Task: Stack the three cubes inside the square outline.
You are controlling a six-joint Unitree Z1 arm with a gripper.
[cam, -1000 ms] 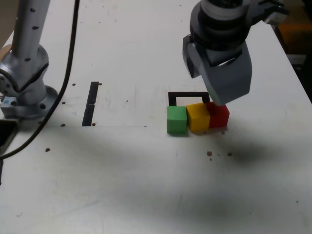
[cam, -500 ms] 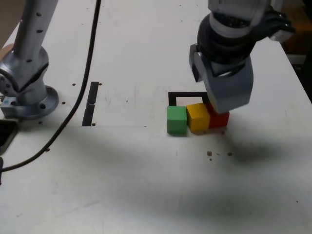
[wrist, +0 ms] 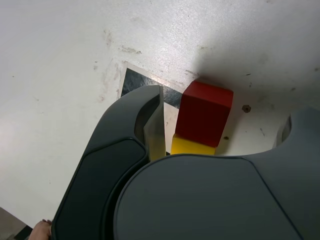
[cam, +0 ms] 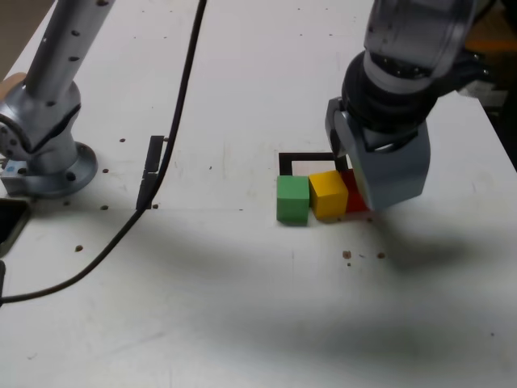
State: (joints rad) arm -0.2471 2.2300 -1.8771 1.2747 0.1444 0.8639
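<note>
Wrist view shows me spread jaws over the scuffed white table; a hand shows at its edge.

A white, matte desk, scuffed and dotted with small dark spots, carries 3 solid-coloured cubes in 1 row. With the green matte cube as landmark, the yellow matte cube sits just beside it on the exterior view's right, and the red matte cube, partly hidden there, lies past the yellow 1. Directly behind the green cube lies the black square outline with a white centre. Well apart from the green cube, on the exterior view's left, lie 2 straight black strips, end to end; farther left stands the round silver metal arm base.
</note>
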